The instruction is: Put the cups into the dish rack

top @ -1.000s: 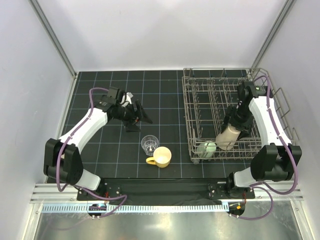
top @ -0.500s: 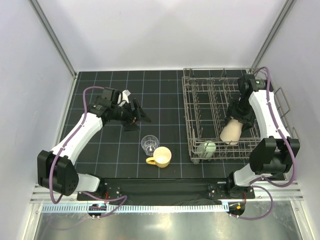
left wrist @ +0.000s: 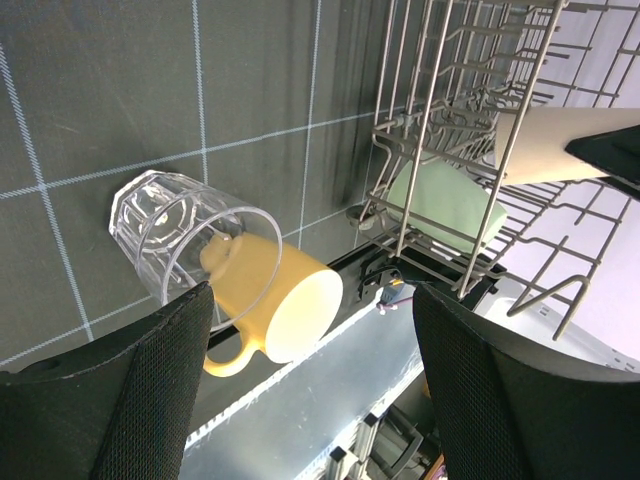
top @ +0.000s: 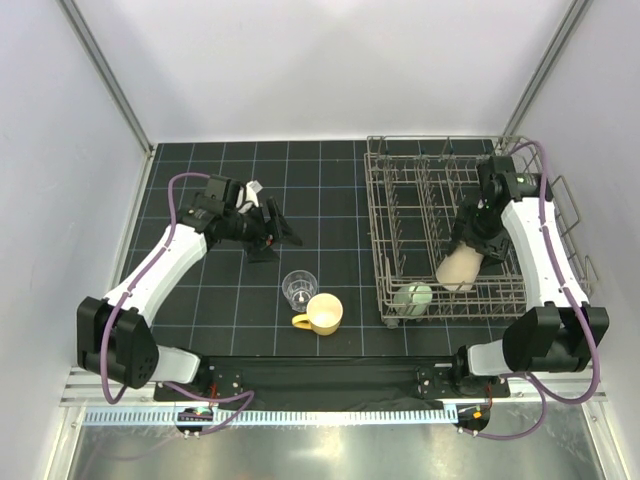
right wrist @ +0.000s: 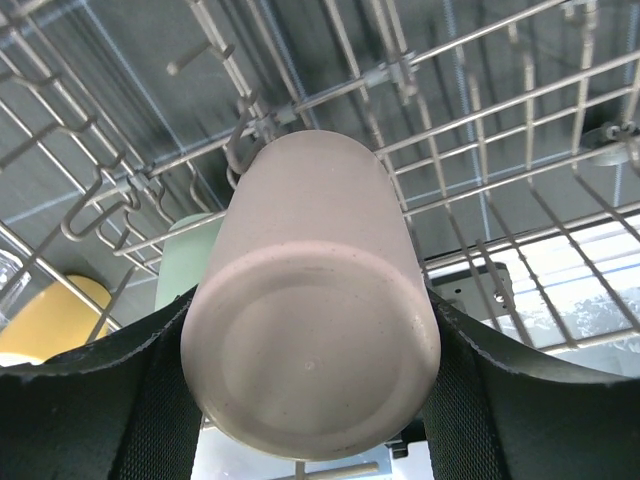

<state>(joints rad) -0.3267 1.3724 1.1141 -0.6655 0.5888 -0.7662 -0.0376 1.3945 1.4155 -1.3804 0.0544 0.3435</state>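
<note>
Right jaws gripping tan tumbler [top: 457,268], tilted in dish rack [top: 440,141] beside pale green cup [top: 414,296], left jaws wide open, empty, over worktop [top: 330,190]

bright, even light; soft shadows

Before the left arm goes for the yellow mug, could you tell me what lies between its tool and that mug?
The clear glass sits between the left tool and the yellow mug, as the top view shows.
</note>
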